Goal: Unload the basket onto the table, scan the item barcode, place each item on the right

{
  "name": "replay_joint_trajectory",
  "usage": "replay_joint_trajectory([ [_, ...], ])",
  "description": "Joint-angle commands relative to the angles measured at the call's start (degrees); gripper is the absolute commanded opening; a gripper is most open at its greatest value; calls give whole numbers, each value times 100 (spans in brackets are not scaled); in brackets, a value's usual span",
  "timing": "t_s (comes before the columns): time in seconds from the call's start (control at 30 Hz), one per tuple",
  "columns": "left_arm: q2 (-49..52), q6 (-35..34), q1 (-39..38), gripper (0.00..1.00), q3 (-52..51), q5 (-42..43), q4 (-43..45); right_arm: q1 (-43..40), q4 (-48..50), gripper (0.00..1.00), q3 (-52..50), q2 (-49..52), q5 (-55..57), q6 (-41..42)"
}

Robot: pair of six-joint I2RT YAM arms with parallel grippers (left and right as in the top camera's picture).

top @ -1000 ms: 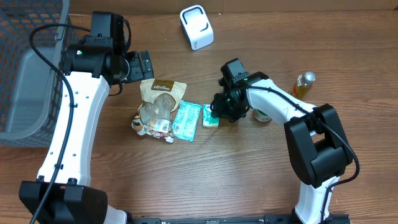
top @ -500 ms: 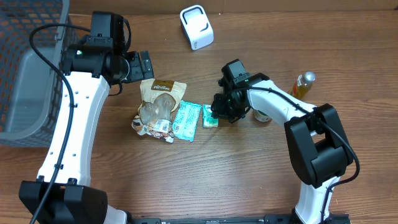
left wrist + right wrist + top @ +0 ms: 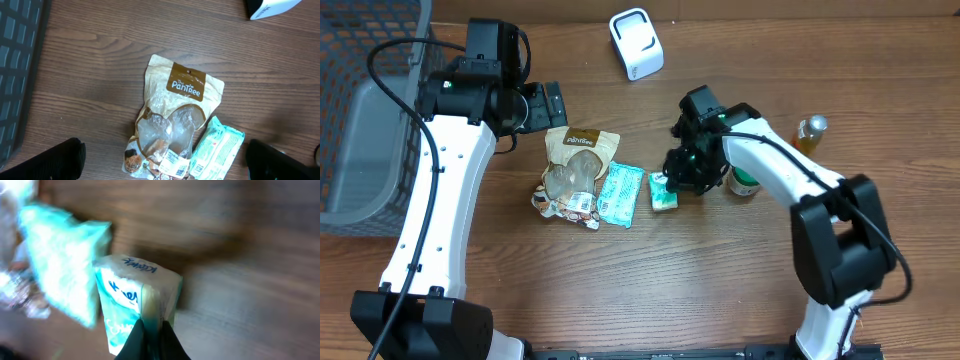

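A small green-and-white tissue pack [image 3: 663, 191] lies right of the other packets; in the right wrist view the tissue pack [image 3: 131, 297] is fairly sharp. My right gripper [image 3: 682, 176] is shut on its edge, the two dark fingertips [image 3: 161, 339] pinching the wrapper. The white barcode scanner [image 3: 636, 43] stands at the back of the table and shows as a corner [image 3: 270, 6] in the left wrist view. My left gripper [image 3: 542, 104] hovers open above a tan PanTree snack bag [image 3: 176, 107], holding nothing.
A teal packet [image 3: 620, 195] lies between the snack bag [image 3: 575, 165] and the tissue pack. A green-capped container [image 3: 744, 182] stands partly under the right arm, and a yellow bottle [image 3: 808, 133] behind it. A grey basket [image 3: 360, 130] fills the left edge.
The right gripper has closed on the tissue pack, and its arm has swung slightly right, turning the pack a little. The left arm has not moved.
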Motion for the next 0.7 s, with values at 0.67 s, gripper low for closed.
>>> replay_joint_trajectory([
  [0.67,15,-37,-11,100,52,39,22,-1624,-3250,4,192,-1722,-5093,-5593],
])
